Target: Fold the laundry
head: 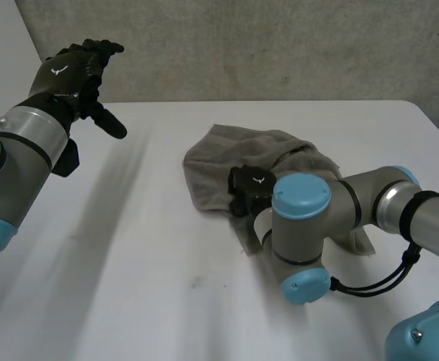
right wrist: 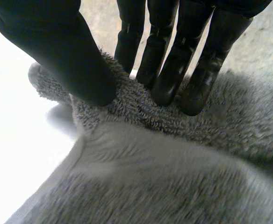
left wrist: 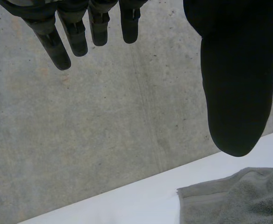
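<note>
Grip on cloth at right hand (head: 251, 188); left hand (head: 73, 71) raised and idle.
Crumpled grey terry towel (head: 227, 162) lies right of centre on white counter (head: 129, 263); right fingers (right wrist: 171, 70) and thumb pinch a ridge at its near edge; left fingers spread, empty, well apart.

This looks like a robotics lab or test room, not a home. A rough grey concrete wall (head: 280, 45), pitted and stained, runs across the whole top of the frame. A plain white table (head: 129, 263) stands against it and takes up the rest. Two machine arms with grey joints and light-blue caps reach over it: the left arm (head: 24, 143) from the left edge and the right arm (head: 302, 218) from the lower right. A crumpled grey towel (head: 212, 158) at centre is the homely touch.
</note>
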Motion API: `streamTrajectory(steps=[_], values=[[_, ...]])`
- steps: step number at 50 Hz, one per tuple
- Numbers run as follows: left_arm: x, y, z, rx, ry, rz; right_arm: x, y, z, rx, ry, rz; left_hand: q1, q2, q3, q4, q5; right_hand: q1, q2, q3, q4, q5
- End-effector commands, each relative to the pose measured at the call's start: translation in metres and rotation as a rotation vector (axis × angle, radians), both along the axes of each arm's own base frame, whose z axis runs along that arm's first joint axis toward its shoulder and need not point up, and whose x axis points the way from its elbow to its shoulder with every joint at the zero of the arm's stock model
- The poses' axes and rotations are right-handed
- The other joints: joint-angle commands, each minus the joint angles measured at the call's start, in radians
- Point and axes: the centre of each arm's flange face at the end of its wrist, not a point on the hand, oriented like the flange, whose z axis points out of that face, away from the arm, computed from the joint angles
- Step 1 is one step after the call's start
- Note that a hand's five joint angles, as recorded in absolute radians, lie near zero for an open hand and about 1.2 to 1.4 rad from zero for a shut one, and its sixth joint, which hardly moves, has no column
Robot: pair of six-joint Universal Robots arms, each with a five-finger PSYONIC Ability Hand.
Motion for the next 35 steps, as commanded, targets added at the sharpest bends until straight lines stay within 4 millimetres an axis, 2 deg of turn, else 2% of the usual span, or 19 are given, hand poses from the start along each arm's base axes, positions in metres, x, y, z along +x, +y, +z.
streamTrajectory(steps=[1,2,3,4,5,6,7,10,12,13,15,16,18,24,26,27,29,31,35], values=[[-0.001,-0.003,-0.007,0.013,-0.005,-0.001,-0.003,0.0,0.081,-0.153,-0.071,-0.017,0.005,0.015,0.011,0.01,-0.012,0.464,0.224,0.231,0.217,0.269],[-0.002,-0.005,-0.01,0.017,-0.004,-0.003,-0.006,0.004,0.102,-0.182,-0.085,-0.017,0.005,0.015,0.011,0.01,-0.012,0.464,0.224,0.231,0.217,0.269],[-0.003,-0.008,-0.014,0.018,-0.005,-0.001,-0.006,0.004,0.102,-0.182,-0.085,-0.017,0.005,0.015,0.011,0.01,-0.012,0.464,0.224,0.231,0.217,0.269],[-0.003,-0.008,-0.014,0.018,-0.005,-0.001,-0.01,0.008,0.119,-0.208,-0.093,-0.014,0.005,0.015,0.011,0.01,-0.012,0.464,0.224,0.231,0.217,0.269],[-0.004,-0.011,-0.018,0.016,-0.006,-0.003,-0.011,0.008,0.119,-0.208,-0.093,-0.014,0.005,0.015,0.011,0.01,-0.012,0.464,0.224,0.231,0.217,0.269],[-0.005,-0.014,-0.022,0.015,-0.005,-0.004,-0.016,0.014,0.133,-0.224,-0.094,-0.003,0.005,0.015,0.011,0.01,-0.012,0.464,0.224,0.231,0.217,0.269],[-0.005,-0.014,-0.022,0.015,-0.005,-0.004,-0.016,0.014,0.133,-0.224,-0.094,-0.003,0.005,0.015,0.011,0.01,-0.012,0.464,0.224,0.231,0.217,0.269],[-0.008,-0.019,-0.034,0.028,-0.008,-0.009,-0.03,0.038,0.168,-0.26,-0.081,0.064,0.017,0.027,0.023,0.022,0.0,0.464,0.224,0.231,0.217,0.269],[-0.01,-0.024,-0.049,0.06,-0.02,-0.021,-0.033,0.043,0.174,-0.263,-0.081,0.08,0.017,0.027,0.023,0.022,0.0,0.464,0.224,0.231,0.217,0.269],[-0.01,-0.024,-0.049,0.06,-0.02,-0.021,-0.037,0.049,0.178,-0.255,-0.07,0.095,0.017,0.027,0.023,0.022,0.0,0.464,0.224,0.231,0.217,0.269],[-0.016,-0.026,-0.071,0.111,-0.036,-0.064,-0.041,0.053,0.178,-0.236,-0.053,0.107,0.017,0.027,0.023,0.022,0.0,0.464,0.224,0.231,0.217,0.269],[-0.016,-0.026,-0.071,0.111,-0.036,-0.064,-0.047,0.057,0.179,-0.214,-0.036,0.113,0.017,0.027,0.023,0.022,0.0,0.464,0.224,0.231,0.217,0.269],[-0.022,-0.027,-0.092,0.165,-0.046,-0.111,-0.051,0.062,0.18,-0.199,-0.025,0.122,0.017,0.027,0.023,0.022,0.0,0.464,0.224,0.231,0.217,0.269],[-0.035,-0.027,-0.119,0.208,-0.045,-0.177,-0.068,0.095,0.184,-0.134,0.007,0.201,0.017,0.027,0.023,0.022,0.0,0.464,0.224,0.231,0.217,0.269],[-0.049,-0.024,-0.135,0.198,-0.049,-0.217,-0.072,0.102,0.183,-0.121,0.012,0.22,0.017,0.027,0.023,0.022,0.0,0.464,0.224,0.231,0.217,0.269],[-0.049,-0.024,-0.135,0.197,-0.049,-0.217,-0.076,0.108,0.184,-0.12,0.01,0.228,0.017,0.027,0.023,0.022,0.0,0.464,0.224,0.231,0.217,0.269],[-0.057,-0.022,-0.142,0.183,-0.051,-0.238,-0.08,0.112,0.186,-0.129,0.005,0.226,0.02,0.03,0.026,0.025,0.002,0.464,0.224,0.231,0.217,0.269],[-0.069,-0.017,-0.159,0.173,-0.058,-0.274,-0.086,0.114,0.188,-0.134,0.002,0.22,0.028,0.039,0.035,0.034,0.011,0.464,0.224,0.231,0.217,0.269],[-0.079,-0.013,-0.174,0.185,-0.063,-0.304,-0.1,0.116,0.195,-0.152,-0.008,0.186,0.052,0.062,0.058,0.057,0.035,0.464,0.224,0.231,0.217,0.269]])
